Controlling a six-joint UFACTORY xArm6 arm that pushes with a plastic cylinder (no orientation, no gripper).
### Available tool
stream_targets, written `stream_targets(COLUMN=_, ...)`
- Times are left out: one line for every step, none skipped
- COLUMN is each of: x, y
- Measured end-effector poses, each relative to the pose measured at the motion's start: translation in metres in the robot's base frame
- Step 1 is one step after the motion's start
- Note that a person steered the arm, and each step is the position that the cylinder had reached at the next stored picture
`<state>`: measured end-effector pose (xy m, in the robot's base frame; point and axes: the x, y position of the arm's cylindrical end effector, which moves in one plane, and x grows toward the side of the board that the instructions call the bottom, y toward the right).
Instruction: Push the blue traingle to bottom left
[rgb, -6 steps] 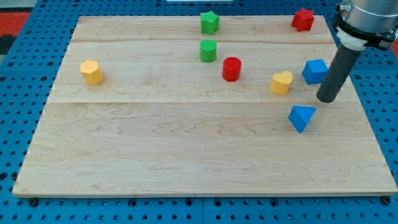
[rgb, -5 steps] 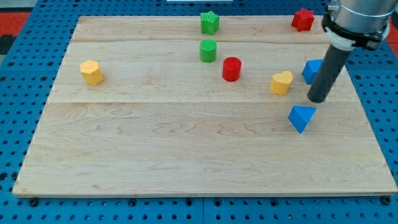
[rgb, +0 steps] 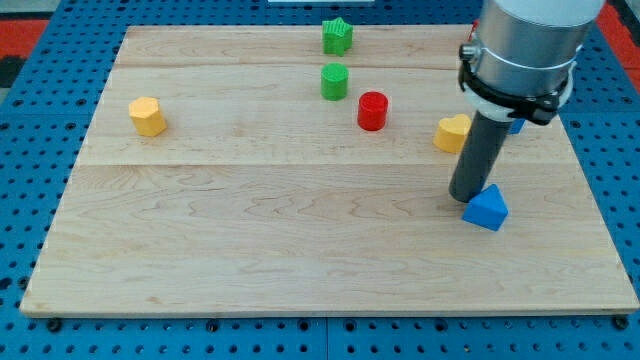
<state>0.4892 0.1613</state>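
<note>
The blue triangle (rgb: 487, 209) lies on the wooden board (rgb: 250, 220) at the view's right, a little below the middle. My tip (rgb: 465, 198) is down on the board at the triangle's upper left edge, touching or almost touching it. The rod rises from there and hides the blocks behind it.
A yellow heart (rgb: 451, 132) sits just above my tip, partly behind the rod. A blue block (rgb: 516, 125) is mostly hidden by the arm. A red cylinder (rgb: 372, 110), green cylinder (rgb: 334, 81), green star (rgb: 338, 36) and yellow hexagon (rgb: 148, 116) lie further left.
My tip moved left and down, from the triangle's upper right to its upper left. The triangle shifted slightly down and turned. The arm now hides the red block at top right.
</note>
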Motion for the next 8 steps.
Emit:
stream_targets(x=0.0, y=0.026)
stream_targets(x=0.011, y=0.02)
stream_targets(x=0.021, y=0.002)
stream_targets(x=0.023, y=-0.004)
stream_targets(x=0.007, y=0.006)
stream_targets(x=-0.003, y=0.038)
stream_targets(x=0.0, y=0.097)
stream_targets(x=0.013, y=0.128)
